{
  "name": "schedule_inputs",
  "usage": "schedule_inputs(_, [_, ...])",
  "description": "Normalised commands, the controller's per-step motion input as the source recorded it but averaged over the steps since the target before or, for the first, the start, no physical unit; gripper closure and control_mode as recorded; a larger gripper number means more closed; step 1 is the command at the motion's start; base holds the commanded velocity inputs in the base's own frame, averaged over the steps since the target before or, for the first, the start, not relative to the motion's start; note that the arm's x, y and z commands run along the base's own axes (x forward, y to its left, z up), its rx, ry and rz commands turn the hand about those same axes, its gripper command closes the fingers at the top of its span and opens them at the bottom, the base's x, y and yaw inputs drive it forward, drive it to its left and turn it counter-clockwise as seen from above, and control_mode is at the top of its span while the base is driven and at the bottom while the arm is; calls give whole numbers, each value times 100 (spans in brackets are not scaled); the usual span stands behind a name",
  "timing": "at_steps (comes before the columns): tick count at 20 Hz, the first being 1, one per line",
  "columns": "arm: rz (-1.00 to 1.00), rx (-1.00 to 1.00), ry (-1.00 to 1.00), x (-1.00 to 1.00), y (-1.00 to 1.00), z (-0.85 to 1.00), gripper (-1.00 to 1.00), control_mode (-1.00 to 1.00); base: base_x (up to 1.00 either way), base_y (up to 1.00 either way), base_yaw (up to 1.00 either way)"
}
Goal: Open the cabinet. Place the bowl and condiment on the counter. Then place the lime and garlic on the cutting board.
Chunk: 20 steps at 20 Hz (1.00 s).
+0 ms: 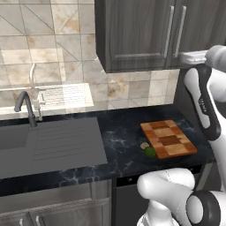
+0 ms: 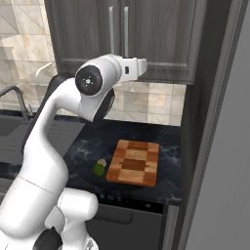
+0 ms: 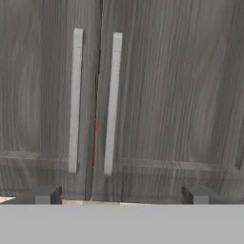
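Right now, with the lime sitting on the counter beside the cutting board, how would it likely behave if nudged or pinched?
The lime looks round, so a nudge would probably roll it across the counter. Its smooth, curved skin might slip from a pinch. It seems small, likely light.

No text, label, brand, number or sign can be read anywhere.

cabinet (image 3: 157,95) interior hidden behind shut doors, top cut by frame edge, garlic (image 1: 144,145) partly behind lime (image 1: 150,152), too small for detail
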Motion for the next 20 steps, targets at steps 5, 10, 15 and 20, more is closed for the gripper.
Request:
schedule_inputs(5, [0,0,9,44,0,10,-100,-100,0,0,0])
schedule_inputs(10, [0,-1,2,28,0,20,-100,-100,0,0,0])
schedule_inputs(15, [0,-6,0,19,0,33,-100,-100,0,0,0])
schedule_inputs(20, [0,-7,0,20,1,20,-100,-100,0,0,0])
